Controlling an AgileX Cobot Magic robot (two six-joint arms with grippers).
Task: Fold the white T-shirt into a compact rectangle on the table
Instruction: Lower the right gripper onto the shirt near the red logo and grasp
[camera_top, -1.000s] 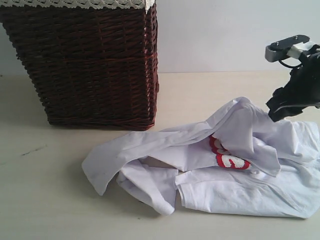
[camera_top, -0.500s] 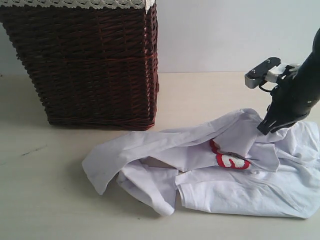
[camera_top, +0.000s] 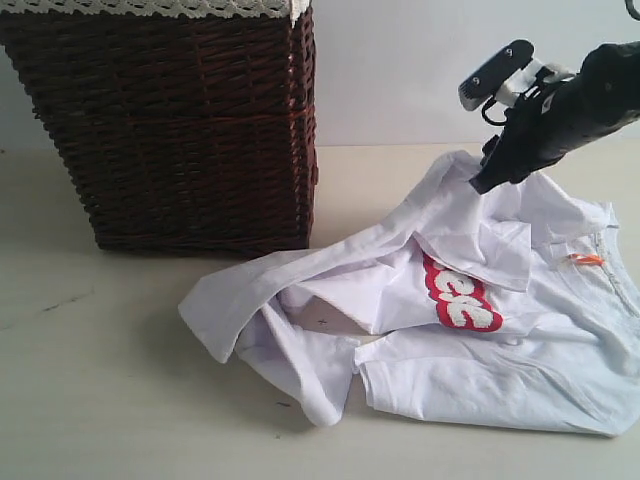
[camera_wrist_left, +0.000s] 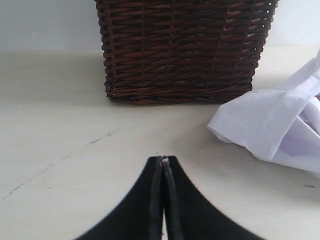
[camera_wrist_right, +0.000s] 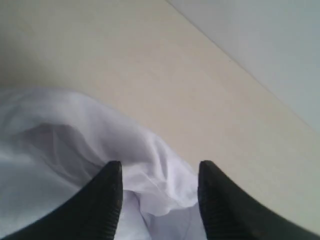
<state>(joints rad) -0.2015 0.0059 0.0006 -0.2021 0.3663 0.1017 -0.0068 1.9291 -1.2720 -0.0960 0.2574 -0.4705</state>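
Items: one white T-shirt (camera_top: 480, 380), one basket (camera_top: 170, 130).

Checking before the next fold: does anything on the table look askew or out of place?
The white T-shirt lies crumpled: a flap covers part of its red lettering, and one twisted end trails toward the wicker basket. Nothing looks spilled or damaged.

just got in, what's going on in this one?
The right gripper is at the far edge of the crumpled white T-shirt, jaws apart with cloth between them. The shirt lies bunched, not yet folded, on the table beside a wicker basket. The left gripper is shut over bare table.
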